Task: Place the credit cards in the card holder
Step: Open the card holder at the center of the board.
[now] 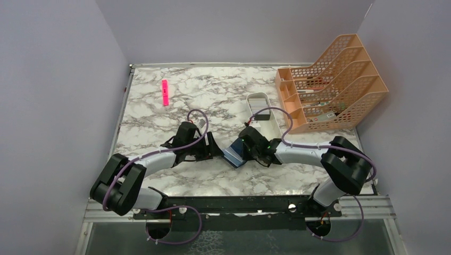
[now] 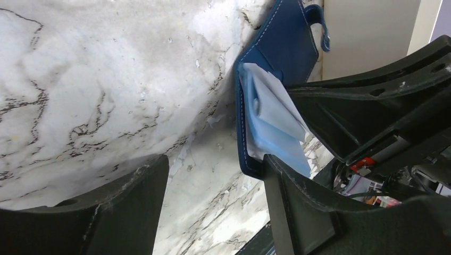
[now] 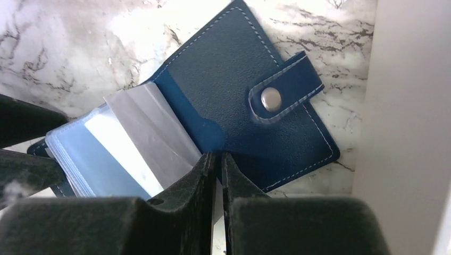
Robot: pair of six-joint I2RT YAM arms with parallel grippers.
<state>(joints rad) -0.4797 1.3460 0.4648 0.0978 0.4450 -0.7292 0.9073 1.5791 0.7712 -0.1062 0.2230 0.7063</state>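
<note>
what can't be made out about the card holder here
- top view: card holder mostly covered by right gripper.
- right wrist: whether its fingers pinch sleeve or cover; fingertips hide the contact.
- top view: dark item in white tray too small to identify.

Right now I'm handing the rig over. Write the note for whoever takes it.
Left gripper: open, empty, beside the card holder.
Right gripper: jaws nearly shut, tips at the holder's fold; unclear whether it pinches anything.
Card holder: lies open on the table between the arms, clear sleeves fanned.
Credit cards: a dark flat piece in the white tray looks like one; lighter ones behind it.
Done: holder opened.
Left: no card visibly in a sleeve; fetch and insert them.
</note>
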